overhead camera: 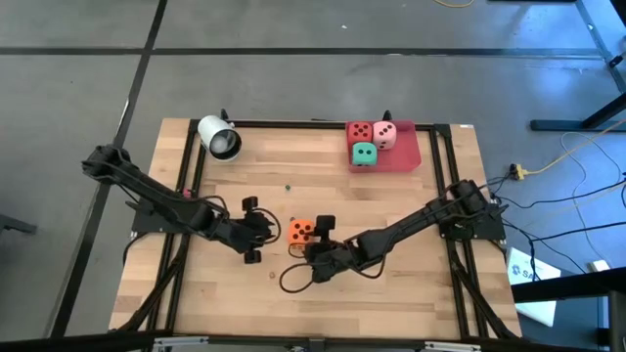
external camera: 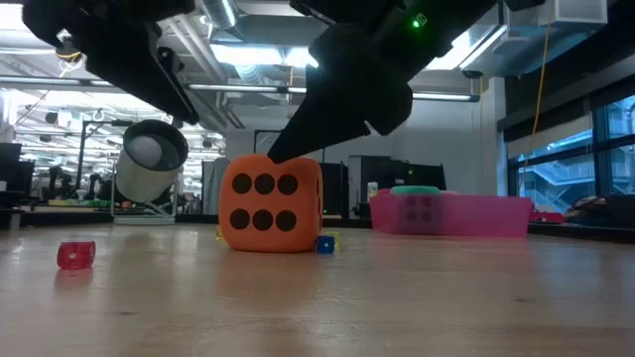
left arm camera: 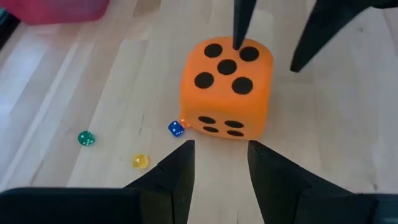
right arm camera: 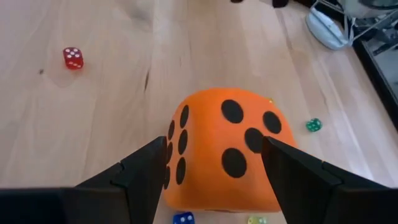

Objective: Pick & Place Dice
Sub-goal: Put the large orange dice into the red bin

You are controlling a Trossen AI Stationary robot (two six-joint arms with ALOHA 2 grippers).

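Two fingers of the right pincer [right arm camera: 211,171] stand open on either side of the orange die [right arm camera: 224,149], close to its flanks but not yet pressing them, so far as the right wrist view shows. The die sits on the counter [overhead camera: 411,284] near the middle, a little toward the front edge, with five pips up.

To do this grasp well, I judge the pincer should drop until the fingers span the die's mid-height, then close gently and squarely on opposite faces; the cube looks soft and would squash or twist out of a skewed or hard squeeze. Lift straight up before travelling toward the tray [overhead camera: 403,156] at the back right corner, and keep clear of the left pincer [overhead camera: 252,231], which hovers open just beside the die on its left.

Counts: four big dice — the orange one here, and red [overhead camera: 360,130], pink [overhead camera: 385,135] and green [overhead camera: 364,154] ones already in the tray. One tray. One white cylinder [overhead camera: 219,138] lying near the back left corner. At least four tiny dice lie scattered on the counter: red [right arm camera: 73,58], green [left arm camera: 86,138], yellow [left arm camera: 140,161] and blue [left arm camera: 176,128].
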